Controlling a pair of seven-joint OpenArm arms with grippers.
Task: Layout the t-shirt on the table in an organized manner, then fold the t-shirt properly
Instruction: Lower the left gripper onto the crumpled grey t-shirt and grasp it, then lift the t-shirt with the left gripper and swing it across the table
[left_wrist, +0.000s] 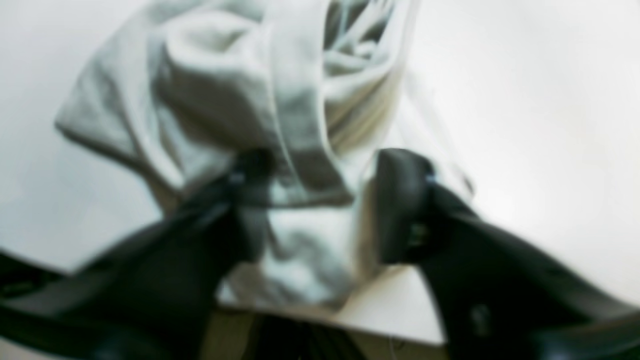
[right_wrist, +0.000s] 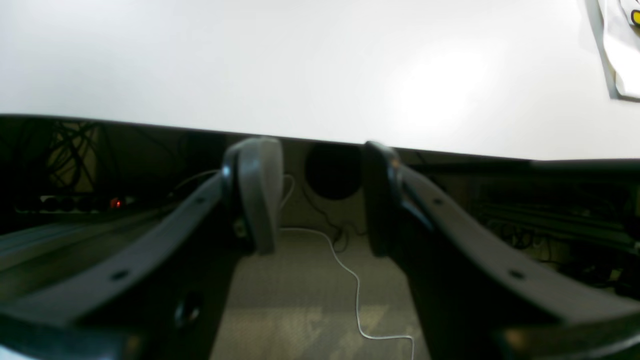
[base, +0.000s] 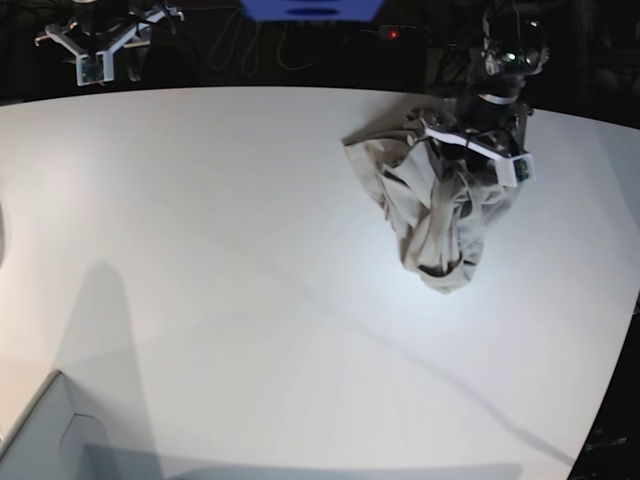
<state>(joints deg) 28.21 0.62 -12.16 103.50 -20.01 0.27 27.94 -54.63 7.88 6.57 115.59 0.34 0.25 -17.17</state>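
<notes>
Pale box corner (base: 45, 430) (near edge); white cable (right_wrist: 350, 280).

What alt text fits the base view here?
A crumpled beige t-shirt lies bunched near the far edge of a large white table, with the left gripper over its far end. The right gripper hangs empty beyond the table's far edge.

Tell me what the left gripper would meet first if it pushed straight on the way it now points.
Most likely the crumpled beige-grey cloth t-shirt: a fold already lies between the open jaws of the left gripper, bunched near the white table's edge. The view is blurred, so contact is uncertain.
</notes>
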